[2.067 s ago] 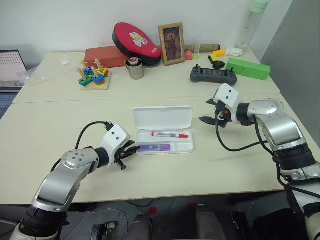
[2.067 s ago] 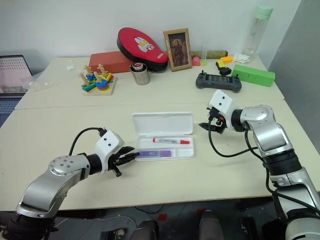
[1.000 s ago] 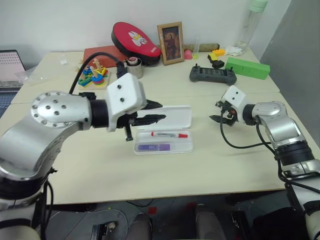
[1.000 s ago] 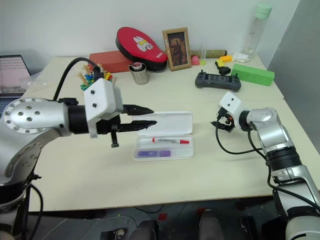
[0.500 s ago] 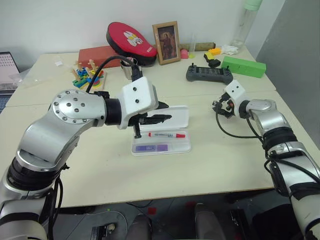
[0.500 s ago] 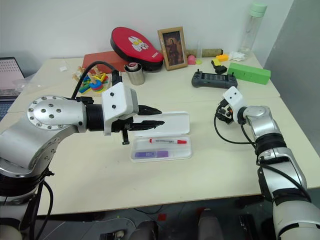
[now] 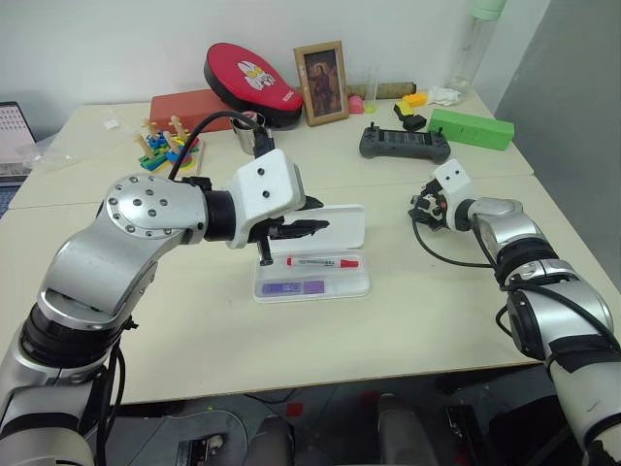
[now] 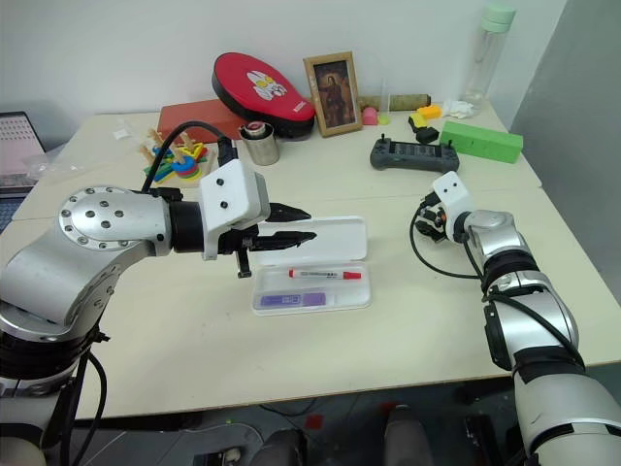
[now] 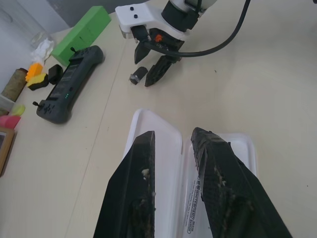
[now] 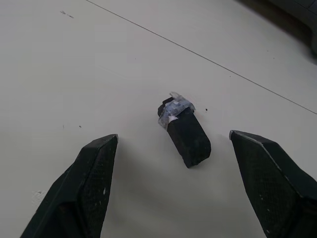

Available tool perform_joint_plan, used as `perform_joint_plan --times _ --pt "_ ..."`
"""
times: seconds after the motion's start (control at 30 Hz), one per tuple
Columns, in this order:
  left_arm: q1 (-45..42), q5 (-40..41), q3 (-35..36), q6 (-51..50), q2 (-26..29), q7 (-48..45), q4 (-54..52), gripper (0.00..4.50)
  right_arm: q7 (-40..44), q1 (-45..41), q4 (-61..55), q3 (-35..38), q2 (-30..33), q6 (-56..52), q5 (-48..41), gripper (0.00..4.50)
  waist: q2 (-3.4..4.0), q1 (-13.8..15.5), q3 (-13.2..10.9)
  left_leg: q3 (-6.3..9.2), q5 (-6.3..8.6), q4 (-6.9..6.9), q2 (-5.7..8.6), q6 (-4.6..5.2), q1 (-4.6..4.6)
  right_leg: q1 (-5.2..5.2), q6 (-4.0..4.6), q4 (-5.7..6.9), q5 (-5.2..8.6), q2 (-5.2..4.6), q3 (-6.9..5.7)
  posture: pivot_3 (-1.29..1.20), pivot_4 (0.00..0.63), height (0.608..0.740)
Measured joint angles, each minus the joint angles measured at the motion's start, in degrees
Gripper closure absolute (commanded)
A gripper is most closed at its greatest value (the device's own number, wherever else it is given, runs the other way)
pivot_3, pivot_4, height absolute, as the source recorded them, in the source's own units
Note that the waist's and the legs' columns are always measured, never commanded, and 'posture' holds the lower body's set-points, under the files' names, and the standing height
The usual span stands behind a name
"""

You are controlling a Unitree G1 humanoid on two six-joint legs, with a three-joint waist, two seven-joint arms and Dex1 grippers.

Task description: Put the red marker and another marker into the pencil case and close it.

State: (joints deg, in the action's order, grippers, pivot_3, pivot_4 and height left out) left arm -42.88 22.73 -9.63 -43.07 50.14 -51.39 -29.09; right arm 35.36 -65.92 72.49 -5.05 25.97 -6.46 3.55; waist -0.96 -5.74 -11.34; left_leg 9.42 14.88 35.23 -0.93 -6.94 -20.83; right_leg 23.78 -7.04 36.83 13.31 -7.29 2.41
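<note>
Head views: we see the pencil case (image 7: 312, 254) lying open on the table (image 7: 408, 320), the red marker (image 7: 321, 262) and the purple marker (image 7: 294, 287) in its tray.
Left wrist view: our left gripper (image 9: 174, 141) hangs over the lid, fingers nearly together, empty.
Right wrist view: our right gripper (image 10: 173, 141) is spread wide around a small black piece (image 10: 184, 134).

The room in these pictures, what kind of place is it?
Probably an indoor lab or office set up for robot trials. Two pale tables stand against a white wall, loaded with assorted props: a handheld controller, a wooden stacking toy and a framed picture. A laptop sits at the edge.
</note>
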Motion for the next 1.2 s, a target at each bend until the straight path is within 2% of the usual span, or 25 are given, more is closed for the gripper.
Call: perform_joint_plan --times 0.37,0.43,0.87,0.97,1.2 --pt "0.0 -0.3 0.0 -0.2 -0.1 0.0 0.1 3.27 0.5 -0.1 1.9 3.3 0.1 -1.1 -0.2 4.26 0.00 -0.7 0.0 0.00 0.00 0.00 0.00 -0.01 0.00 0.00 0.00 0.01 0.00 0.00 0.00 0.00 0.150 0.740" --pt "0.0 -0.4 0.0 -0.2 -0.2 0.1 0.3 3.27 0.5 -0.1 1.9 3.3 0.1 -1.1 -0.1 4.49 0.00 -0.8 0.0 0.00 0.00 0.01 0.00 -0.01 0.01 0.00 0.00 0.01 0.00 0.00 0.01 0.00 0.150 0.740" --pt "0.9 -0.5 0.1 -0.3 -0.2 0.7 0.4 3.27 3.2 -0.4 1.4 2.0 0.2 -0.1 2.6 4.49 0.00 -0.8 0.0 0.00 -0.01 0.01 0.00 -0.01 0.01 0.00 0.00 0.02 0.00 0.00 0.01 0.00 0.150 0.740" --pt "1.1 -0.5 0.1 -0.3 -0.2 0.7 0.3 3.27 5.3 -0.4 -0.2 1.1 0.6 0.2 3.8 3.96 0.00 -0.8 0.0 0.00 -0.01 0.01 0.00 -0.01 0.01 0.00 0.00 0.02 0.00 0.00 0.01 0.00 0.150 0.740" --pt "1.2 -0.5 0.1 -0.2 -0.2 0.7 0.3 3.27 6.3 -0.4 -2.7 -0.7 2.0 0.5 5.1 2.36 0.00 -0.8 0.0 0.00 -0.01 0.01 0.00 -0.02 0.01 0.00 0.00 0.02 0.00 0.00 0.01 0.00 0.150 0.740"
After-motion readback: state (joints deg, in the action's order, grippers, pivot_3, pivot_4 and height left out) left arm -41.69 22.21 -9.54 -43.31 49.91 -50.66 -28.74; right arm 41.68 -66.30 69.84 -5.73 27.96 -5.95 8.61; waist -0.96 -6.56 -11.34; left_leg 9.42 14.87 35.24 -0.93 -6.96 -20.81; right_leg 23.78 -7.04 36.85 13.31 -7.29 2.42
